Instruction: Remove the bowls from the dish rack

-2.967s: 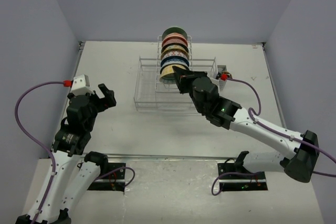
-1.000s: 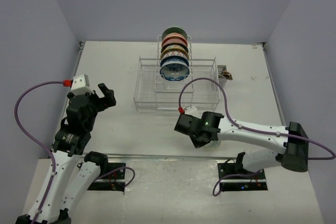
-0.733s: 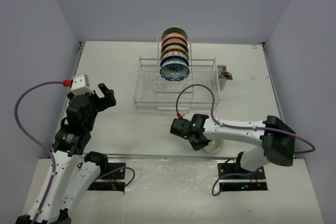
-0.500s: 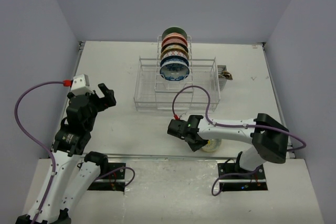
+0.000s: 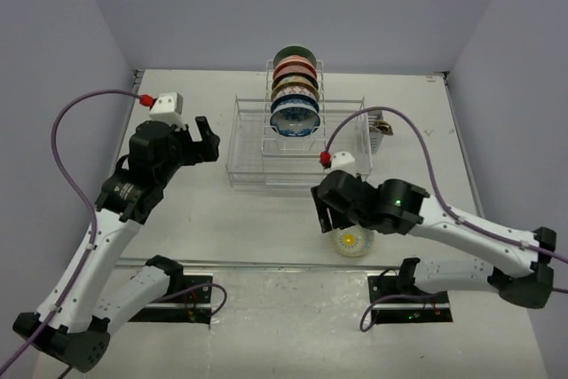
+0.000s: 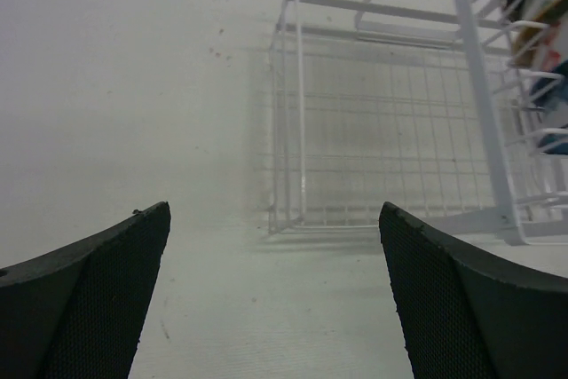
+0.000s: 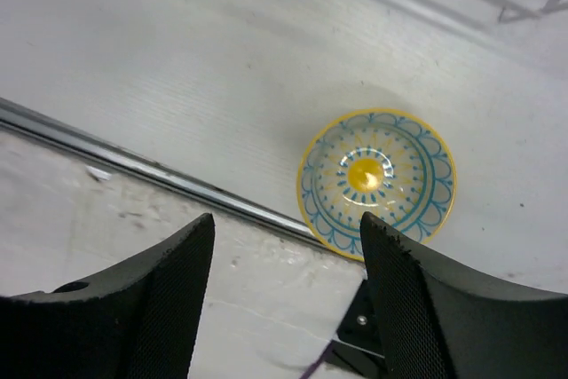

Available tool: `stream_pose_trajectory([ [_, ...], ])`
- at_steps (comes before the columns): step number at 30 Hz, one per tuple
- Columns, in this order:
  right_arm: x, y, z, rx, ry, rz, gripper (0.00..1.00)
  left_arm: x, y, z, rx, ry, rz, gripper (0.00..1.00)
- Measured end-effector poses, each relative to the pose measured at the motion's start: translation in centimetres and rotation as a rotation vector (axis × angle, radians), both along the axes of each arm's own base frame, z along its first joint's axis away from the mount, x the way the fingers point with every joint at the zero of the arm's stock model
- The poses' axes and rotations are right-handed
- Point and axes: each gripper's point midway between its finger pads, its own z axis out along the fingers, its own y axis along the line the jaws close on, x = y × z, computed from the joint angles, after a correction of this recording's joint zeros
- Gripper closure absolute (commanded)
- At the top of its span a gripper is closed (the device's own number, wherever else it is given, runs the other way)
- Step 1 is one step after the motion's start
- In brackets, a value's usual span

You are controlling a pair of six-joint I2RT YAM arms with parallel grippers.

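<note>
The left pincer (image 5: 197, 141) hangs with jaws spread wide and nothing between them, just left of the dish rack (image 5: 253, 170); its wrist view looks across bare desk (image 5: 222, 210) at the rack's empty left bay (image 6: 382, 130). In the tall middle slots stands the row of upright bowls (image 5: 295, 86), dark green at the far end and blue mosaic (image 5: 295, 117) nearest; about six, though the exact count is hard to tell. The right pincer (image 7: 284, 299) is also spread and empty, poised above the desk's near edge; below it the yellow-centred bowl (image 7: 377, 182) sits mouth up on the desk, free of both fingers. So, by my reading, one bowl is unloaded; the whole row in the rack remains.
</note>
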Motion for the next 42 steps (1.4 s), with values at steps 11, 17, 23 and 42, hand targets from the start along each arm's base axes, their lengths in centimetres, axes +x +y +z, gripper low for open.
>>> stream_pose_trajectory([
  [11, 2.9, -6.5, 13.2, 0.565, -0.34, -0.249, 0.24, -1.3, -19.1, 3.3, 0.366, -0.037, -0.351, 0.0],
  [17, 2.6, -7.6, 13.6, 0.581, -0.369, -0.268, 0.24, 1.5, -20.1, 3.6, 0.627, -0.085, -0.27, 0.04],
  [23, 2.1, -8.3, 13.6, 0.589, -0.374, -0.268, 0.24, 3.6, -20.3, 6.9, 0.747, -0.166, -0.189, 0.22],
  [42, 2.0, -8.6, 13.3, 0.561, -0.379, -0.261, 0.24, 7.7, -21.4, 5.2, 0.768, -0.17, -0.215, 0.64],
])
